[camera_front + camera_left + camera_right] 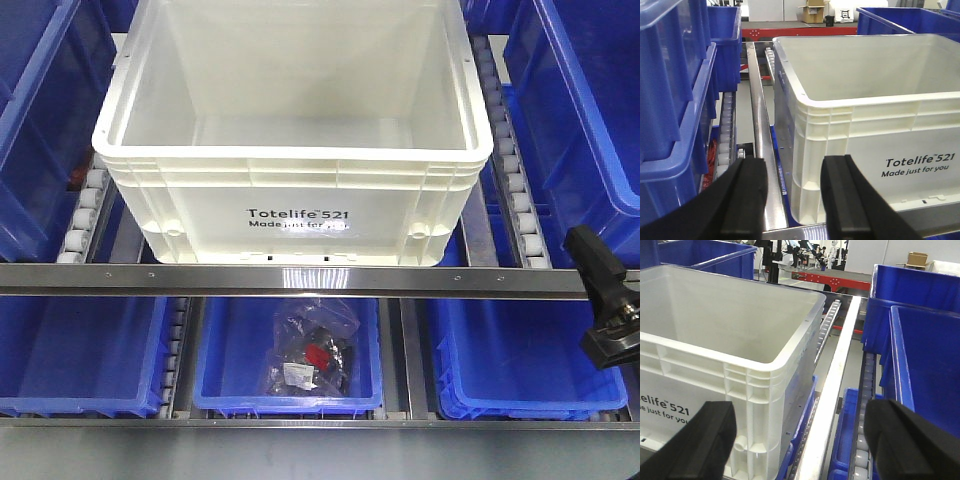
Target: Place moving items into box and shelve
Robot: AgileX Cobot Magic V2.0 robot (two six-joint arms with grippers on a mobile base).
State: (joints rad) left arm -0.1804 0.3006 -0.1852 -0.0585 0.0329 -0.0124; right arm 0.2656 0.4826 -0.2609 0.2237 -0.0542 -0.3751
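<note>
Left gripper with black fingers parted by a moderate gap and holding nothing, right gripper spread wide and bare, part of the right arm showing black at the front view's right edge

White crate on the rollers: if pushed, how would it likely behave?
The crate looks empty, so probably light. It sits on rollers, so it should glide easily. Ribbed walls suggest stiffness; its wide base makes tipping unlikely.

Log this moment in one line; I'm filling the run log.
white Totelife crate: on roller shelf, looks empty | left claw: open, holding nothing | right claw: open, holding nothing
</note>
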